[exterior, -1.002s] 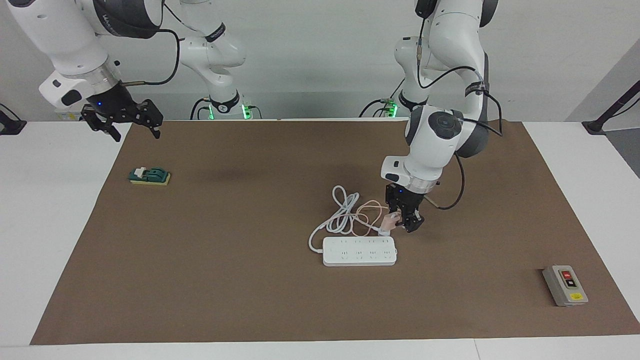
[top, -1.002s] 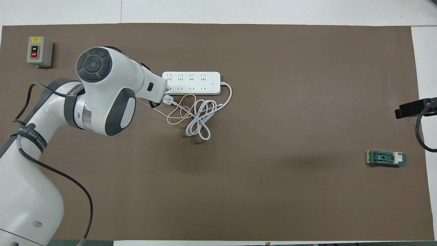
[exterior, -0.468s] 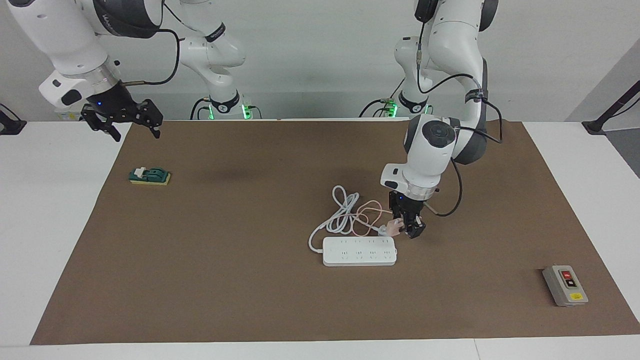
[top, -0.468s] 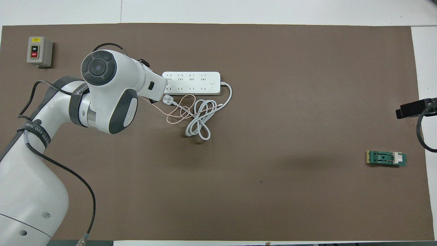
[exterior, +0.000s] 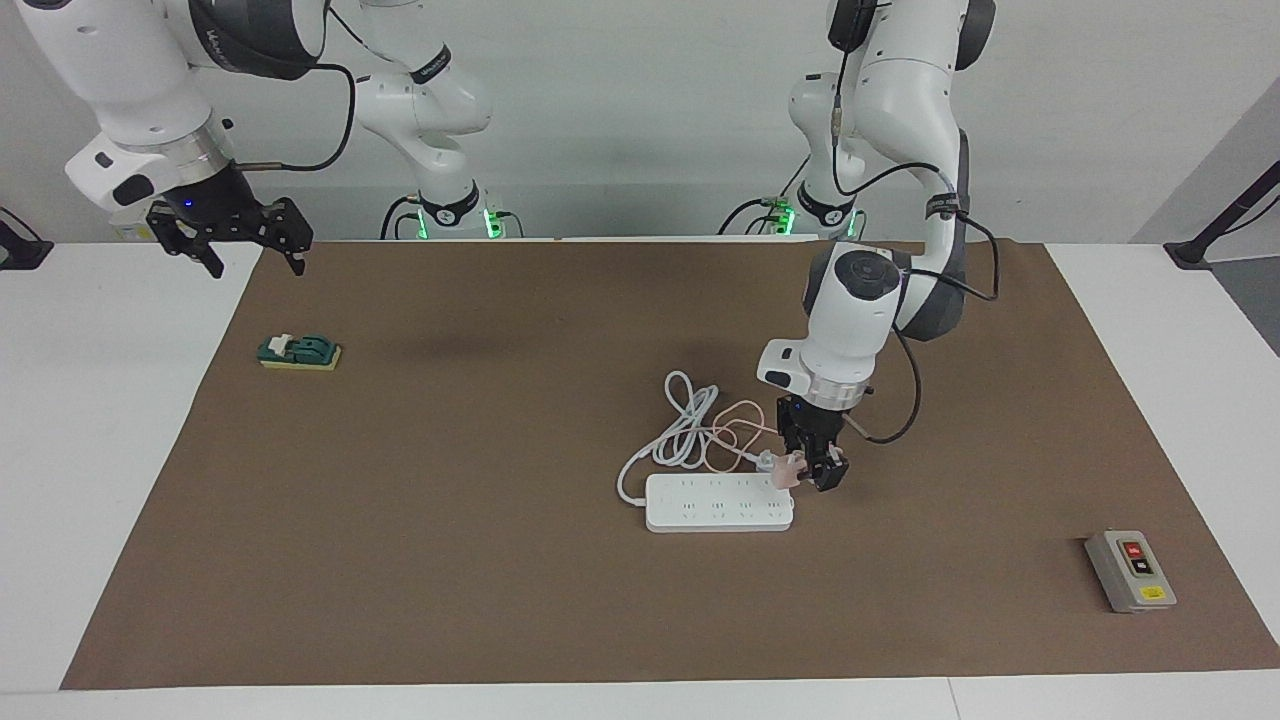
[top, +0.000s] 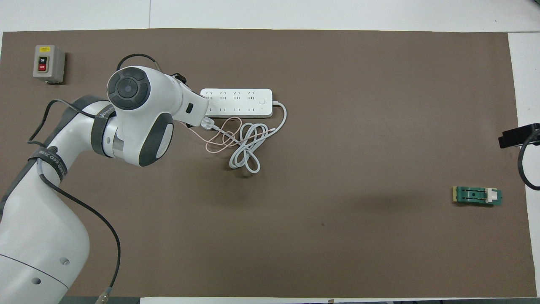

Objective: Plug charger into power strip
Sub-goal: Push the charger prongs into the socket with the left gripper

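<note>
Now left hand (exterior: 806,468) grips charger (exterior: 788,471) over power strip (exterior: 718,503) end; right hand (exterior: 238,243) waits, spread wide.

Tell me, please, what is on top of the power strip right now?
The left gripper holds the pink charger over the power strip at its end toward the left arm. Whether the prongs have entered a socket cannot be seen. The other sockets are bare.

The power strip (exterior: 718,502) lies mid-desk (exterior: 130,420), its cord coiled at twelve o'clock (facing view). The charger (exterior: 787,468) is held over its end by the left gripper (exterior: 812,472). The button box (exterior: 1130,571) sits at four o'clock, the green switch (exterior: 299,351) at ten.
</note>
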Tool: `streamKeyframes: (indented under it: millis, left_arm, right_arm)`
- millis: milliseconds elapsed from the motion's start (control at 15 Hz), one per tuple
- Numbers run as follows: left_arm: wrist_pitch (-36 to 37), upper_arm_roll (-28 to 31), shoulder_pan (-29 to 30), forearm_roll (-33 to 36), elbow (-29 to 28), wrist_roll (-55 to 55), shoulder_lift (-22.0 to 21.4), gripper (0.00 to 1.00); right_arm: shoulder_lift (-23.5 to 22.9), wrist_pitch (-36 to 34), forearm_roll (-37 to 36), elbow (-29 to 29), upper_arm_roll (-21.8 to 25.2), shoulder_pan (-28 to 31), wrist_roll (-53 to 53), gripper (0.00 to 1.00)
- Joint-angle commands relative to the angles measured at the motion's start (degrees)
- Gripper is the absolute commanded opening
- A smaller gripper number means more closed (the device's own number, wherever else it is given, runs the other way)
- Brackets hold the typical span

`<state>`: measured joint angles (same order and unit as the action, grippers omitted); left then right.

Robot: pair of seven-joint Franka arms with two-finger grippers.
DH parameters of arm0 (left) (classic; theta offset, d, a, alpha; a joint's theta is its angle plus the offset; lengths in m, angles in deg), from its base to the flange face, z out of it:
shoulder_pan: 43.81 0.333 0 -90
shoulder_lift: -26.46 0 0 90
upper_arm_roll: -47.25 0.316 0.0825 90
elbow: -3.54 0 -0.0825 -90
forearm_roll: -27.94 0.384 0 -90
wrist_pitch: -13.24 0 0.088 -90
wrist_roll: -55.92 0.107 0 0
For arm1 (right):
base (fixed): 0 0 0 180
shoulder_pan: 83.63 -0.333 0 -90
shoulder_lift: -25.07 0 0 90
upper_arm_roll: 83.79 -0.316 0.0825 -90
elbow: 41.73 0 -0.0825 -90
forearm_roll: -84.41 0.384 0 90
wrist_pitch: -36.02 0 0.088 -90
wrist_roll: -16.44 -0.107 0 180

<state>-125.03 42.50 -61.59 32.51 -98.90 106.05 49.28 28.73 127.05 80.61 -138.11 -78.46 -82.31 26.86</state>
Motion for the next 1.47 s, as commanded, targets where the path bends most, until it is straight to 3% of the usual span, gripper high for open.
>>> streamKeyframes:
  millis: [0, 1403]
  left_arm:
    - [-1.6, 0.4, -0.8, 1.4, -0.9, -0.8, -0.3, 0.0]
    - [-2.4, 0.4, -1.6, 1.4, -1.6, -1.0, 0.4, 0.0]
  right_arm:
    - [1.7, -1.4, -1.0, -1.6, -0.5, 0.5, 0.7, 1.0]
    - [2.4, -2.8, -0.9, -1.4, -0.7, 0.4, 0.9, 1.0]
